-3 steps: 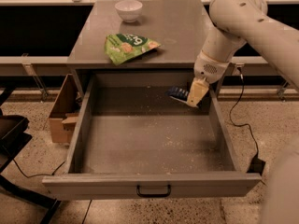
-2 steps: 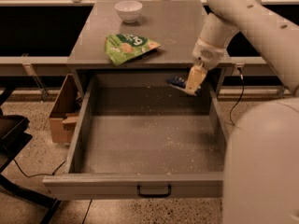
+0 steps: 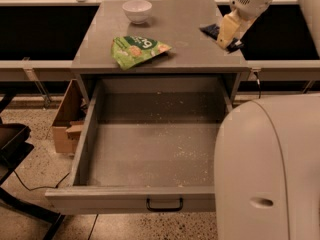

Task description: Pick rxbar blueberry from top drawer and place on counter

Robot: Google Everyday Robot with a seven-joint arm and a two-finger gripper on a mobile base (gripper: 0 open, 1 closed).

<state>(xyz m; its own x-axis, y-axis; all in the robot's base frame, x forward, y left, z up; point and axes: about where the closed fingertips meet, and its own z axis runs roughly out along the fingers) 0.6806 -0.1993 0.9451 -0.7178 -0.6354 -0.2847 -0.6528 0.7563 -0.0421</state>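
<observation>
Fingers (image 3: 227,29) of the gripper (image 3: 226,40) are clamping the rxbar blueberry (image 3: 209,30), now hanging over the right side of the counter (image 3: 185,34); a second ago it was just clearing the top drawer (image 3: 150,149). The drawer is standing open, holding only crumbs. A green snack bag (image 3: 137,49) and a white bowl (image 3: 137,10) are lying further left. Probably only lowering and release are remaining.
</observation>
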